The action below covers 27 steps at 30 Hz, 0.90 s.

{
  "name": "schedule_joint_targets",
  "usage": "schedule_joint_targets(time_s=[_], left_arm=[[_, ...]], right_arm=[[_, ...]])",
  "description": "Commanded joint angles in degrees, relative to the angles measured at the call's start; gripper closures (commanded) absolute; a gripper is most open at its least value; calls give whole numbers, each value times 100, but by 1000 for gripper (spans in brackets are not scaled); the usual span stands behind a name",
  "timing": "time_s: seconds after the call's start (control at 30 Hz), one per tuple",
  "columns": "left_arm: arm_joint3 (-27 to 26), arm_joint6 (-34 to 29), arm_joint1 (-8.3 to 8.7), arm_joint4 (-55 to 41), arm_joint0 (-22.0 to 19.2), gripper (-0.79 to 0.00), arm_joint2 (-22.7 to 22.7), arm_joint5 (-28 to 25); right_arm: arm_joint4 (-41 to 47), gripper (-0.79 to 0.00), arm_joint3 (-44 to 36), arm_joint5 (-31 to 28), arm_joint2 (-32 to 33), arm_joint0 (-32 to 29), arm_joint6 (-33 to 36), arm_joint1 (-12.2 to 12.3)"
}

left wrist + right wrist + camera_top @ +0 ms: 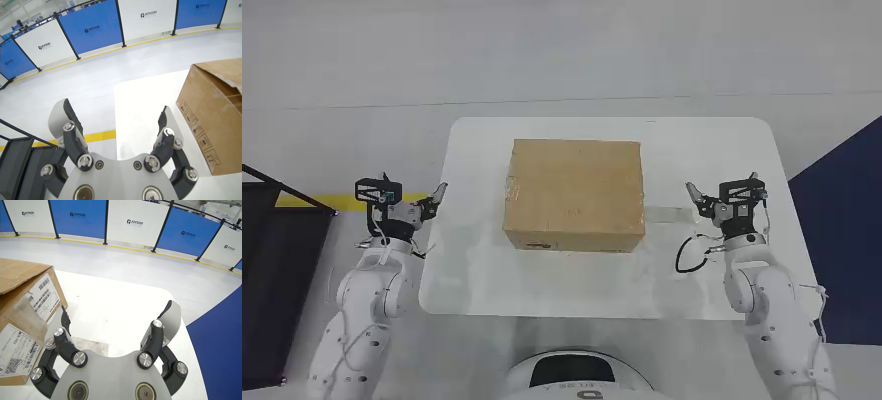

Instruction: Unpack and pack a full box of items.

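Note:
A brown cardboard box [575,194] stands in the middle of the white table [702,280], its top flaps down with one flap edge slightly lifted at each end. My left gripper [432,197] hovers at the table's left edge, open and holding nothing; the left wrist view has the same gripper [115,108] short of the box's printed side [204,123]. My right gripper [699,199] is over the table to the right of the box, open and holding nothing. In the right wrist view that gripper [117,308] sits beside the box's labelled end [28,313].
Bare tabletop lies in front of the box and on both sides [472,270]. A black metal frame [17,149] stands on the floor left of the table. Blue and white fence panels [132,222] ring the floor far off.

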Motion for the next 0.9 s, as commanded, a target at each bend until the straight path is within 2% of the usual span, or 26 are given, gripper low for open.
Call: schedule_joint_targets(time_s=[0.0,0.13,0.3,0.63,0.87], left_arm=[[0,0,0,0,0,-784,0,0],[0,0,0,0,0,-785,0,0],[0,0,0,0,0,-785,0,0],[0,0,0,0,0,-785,0,0],[0,0,0,0,0,-785,0,0]], right_arm=[[0,-785,0,0,0,0,0,0],[31,-785,32,-147,-38,36,42,-2],[149,-785,84,-761,-91,126,161,11],[316,-785,161,-1537,-117,326,410,35],[158,-785,107,-1623,-346,561,721,27]])
